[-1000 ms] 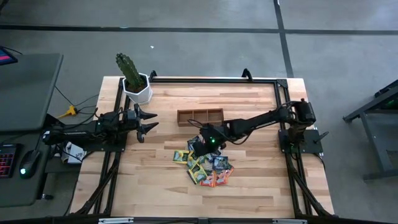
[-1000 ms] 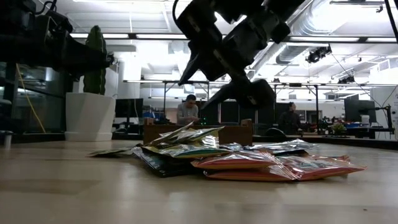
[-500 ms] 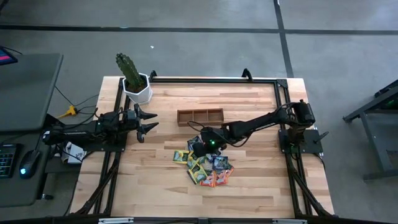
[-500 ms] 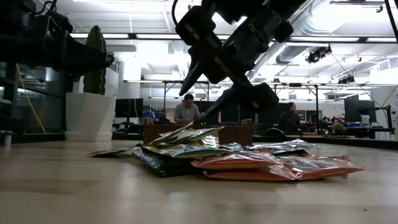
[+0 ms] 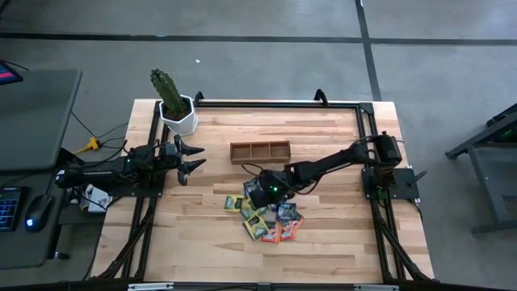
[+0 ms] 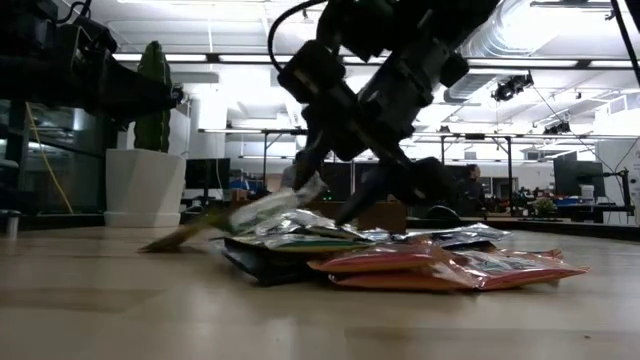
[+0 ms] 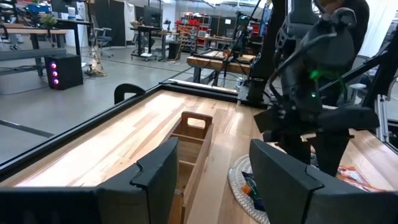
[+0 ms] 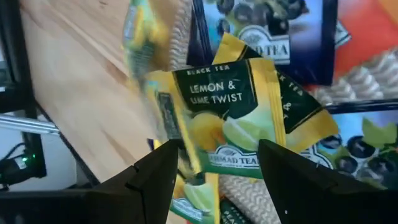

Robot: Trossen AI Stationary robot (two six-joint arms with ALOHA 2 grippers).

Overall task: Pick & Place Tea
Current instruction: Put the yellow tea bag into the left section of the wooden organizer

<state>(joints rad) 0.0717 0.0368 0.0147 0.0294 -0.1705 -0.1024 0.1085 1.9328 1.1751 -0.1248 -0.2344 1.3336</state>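
Note:
The tea sachets (image 5: 266, 214), yellow-green, dark blue and orange-red, lie heaped on a round woven mat (image 8: 373, 74) in the middle of the table. My right gripper (image 5: 257, 192) stands open, low over the heap's far left part. A yellow-green sachet printed "Lemon & Lime Twist" (image 8: 230, 124) lies flat between its fingers. Another yellow-green sachet (image 6: 235, 217) slants up beside one finger. My left gripper (image 5: 194, 158) waits open at the table's left side, pointing level across it. My right gripper comes at the heap slanting down from the table's right. One open finger (image 6: 312, 165) meets the raised end (image 6: 303, 190) of the slanting yellow-green sachet, whose low end (image 6: 150, 246) is on the table. Whether the fingers touch the lemon sachet I cannot tell.
A brown wooden tray with three compartments (image 5: 259, 151) stands just beyond the heap. A cactus in a white pot (image 5: 177, 113) stands at the far left corner. A black frame (image 5: 275, 103) runs along the table's edges. People show in the room behind.
My right gripper has sunk toward the heap, staying open, and rolled a little. A yellow-green sachet at the heap's left side has tipped up: the end by the finger is raised, the other end stays on the table.

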